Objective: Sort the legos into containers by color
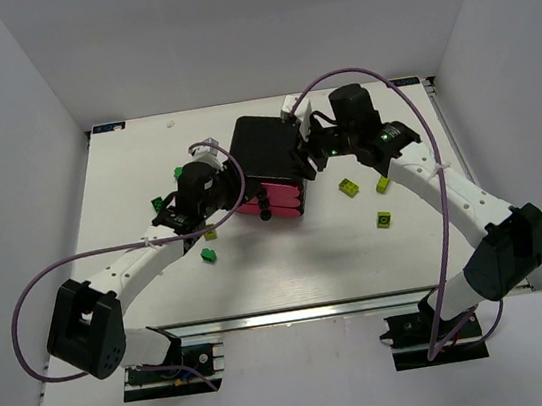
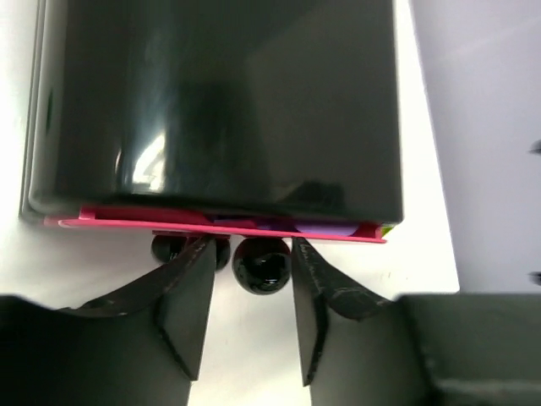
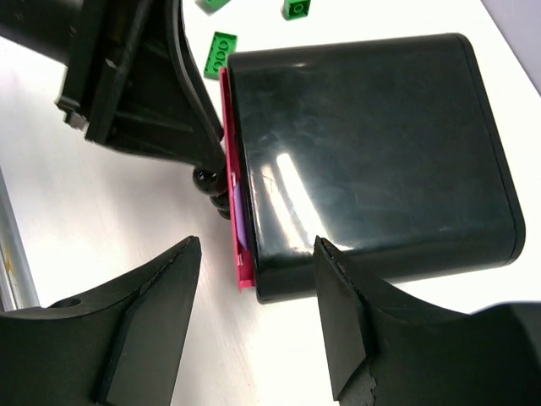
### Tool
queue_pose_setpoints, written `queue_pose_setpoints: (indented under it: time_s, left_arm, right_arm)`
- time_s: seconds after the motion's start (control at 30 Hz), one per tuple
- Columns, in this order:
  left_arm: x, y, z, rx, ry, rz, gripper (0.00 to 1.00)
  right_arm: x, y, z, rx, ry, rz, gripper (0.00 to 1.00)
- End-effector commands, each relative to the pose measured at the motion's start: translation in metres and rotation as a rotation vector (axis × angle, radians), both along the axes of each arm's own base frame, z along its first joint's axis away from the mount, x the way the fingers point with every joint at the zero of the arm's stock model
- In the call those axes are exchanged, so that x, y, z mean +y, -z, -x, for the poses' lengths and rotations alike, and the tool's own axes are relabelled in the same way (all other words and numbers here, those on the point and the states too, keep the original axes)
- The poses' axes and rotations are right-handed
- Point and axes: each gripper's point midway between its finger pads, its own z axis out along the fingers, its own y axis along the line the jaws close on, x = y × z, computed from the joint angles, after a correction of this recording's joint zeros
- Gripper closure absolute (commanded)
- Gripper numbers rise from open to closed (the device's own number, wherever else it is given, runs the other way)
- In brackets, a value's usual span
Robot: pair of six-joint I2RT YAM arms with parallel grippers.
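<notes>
Top drawer [image 2: 127,217] ajar in black casing [image 2: 220,101], purple legos [image 2: 325,227] inside.

The black rounded plastic casing [image 1: 265,143] is set on the white table [image 1: 291,271], with its magenta-pink drawers [image 1: 276,200] turned toward the near edge. Yellow-green studded bricks [image 1: 350,188] are scattered to its right and green studded bricks [image 1: 208,257] to its left.

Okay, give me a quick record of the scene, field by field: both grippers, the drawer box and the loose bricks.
left gripper: open, fingers either side of a drawer knob
right gripper: open, by the front corner of the black casing
pink drawer: slightly out, purple showing inside
loose legos: green and yellow-green, scattered on the table on both sides of the casing
</notes>
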Motion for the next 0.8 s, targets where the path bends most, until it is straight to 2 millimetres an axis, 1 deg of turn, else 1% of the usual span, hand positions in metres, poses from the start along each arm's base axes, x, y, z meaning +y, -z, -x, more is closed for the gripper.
queue_pose_setpoints:
  time_s: [0.0, 0.07, 0.1, 0.23, 0.27, 0.3, 0.33, 0.37, 0.4, 0.43, 0.47, 0.5, 0.53, 0.57, 0.6, 0.63, 0.67, 0.7, 0.77]
  left_arm:
    - [-0.001, -0.027, -0.011, -0.132, -0.018, 0.059, 0.5]
    - [0.001, -0.036, -0.012, -0.175, -0.032, 0.084, 0.54]
    - [0.001, -0.034, -0.011, -0.175, -0.029, 0.087, 0.56]
    - [0.003, -0.045, -0.004, -0.204, -0.012, 0.092, 0.64]
    - [0.005, -0.056, 0.0, -0.229, -0.012, 0.099, 0.68]
    - [0.008, -0.06, 0.003, -0.242, -0.017, 0.107, 0.69]
    - [0.011, -0.058, 0.007, -0.242, -0.022, 0.109, 0.71]
    - [0.014, -0.065, 0.01, -0.256, -0.033, 0.123, 0.71]
    - [0.021, -0.08, 0.015, -0.295, -0.056, 0.146, 0.71]
    - [0.025, -0.087, 0.019, -0.308, -0.068, 0.165, 0.71]
    - [0.029, -0.085, 0.023, -0.298, -0.087, 0.179, 0.73]
    - [0.036, -0.098, 0.03, -0.328, -0.103, 0.201, 0.77]
    - [0.038, -0.099, 0.034, -0.323, -0.107, 0.206, 0.8]
    - [0.046, -0.091, 0.035, -0.293, -0.142, 0.19, 0.86]
    - [0.049, -0.092, 0.041, -0.287, -0.147, 0.19, 0.95]
    - [0.051, -0.08, 0.044, -0.247, -0.147, 0.169, 0.99]
    - [0.052, -0.07, 0.048, -0.212, -0.15, 0.171, 1.0]
    - [0.052, -0.062, 0.051, -0.187, -0.151, 0.174, 1.0]
    - [0.05, -0.051, 0.055, -0.14, -0.161, 0.216, 1.0]
  right_arm:
    - [-0.004, -0.012, 0.001, -0.033, 0.005, -0.032, 0.38]
    - [-0.005, -0.01, 0.002, -0.029, 0.003, -0.033, 0.38]
    - [-0.006, -0.01, 0.001, -0.026, 0.007, -0.032, 0.38]
    - [-0.007, -0.008, 0.001, -0.023, 0.003, -0.029, 0.38]
    - [-0.007, -0.008, 0.001, -0.024, 0.004, -0.03, 0.38]
    - [-0.007, -0.006, 0.001, -0.017, 0.004, -0.028, 0.38]
    - [-0.008, -0.005, 0.0, -0.017, 0.004, -0.028, 0.38]
    - [-0.007, -0.005, 0.001, -0.014, 0.002, -0.029, 0.38]
    - [-0.008, -0.003, 0.0, -0.009, 0.008, -0.028, 0.38]
    - [-0.008, -0.003, 0.0, -0.007, 0.008, -0.031, 0.38]
    - [-0.007, -0.002, 0.001, -0.005, 0.002, -0.031, 0.38]
    - [-0.007, -0.001, 0.002, -0.006, -0.008, -0.026, 0.38]
    - [-0.007, 0.002, 0.009, 0.012, -0.042, -0.017, 0.4]
    - [-0.006, 0.003, 0.014, 0.012, -0.079, -0.005, 0.49]
    - [-0.006, 0.008, 0.017, -0.033, -0.145, 0.026, 0.55]
    - [-0.002, 0.01, 0.029, -0.025, -0.223, 0.019, 0.63]
    - [-0.005, 0.022, 0.043, 0.018, -0.277, 0.05, 0.8]
    - [-0.004, 0.029, 0.046, -0.018, -0.354, 0.081, 0.87]
    - [-0.004, 0.04, 0.059, 0.005, -0.442, 0.096, 1.0]
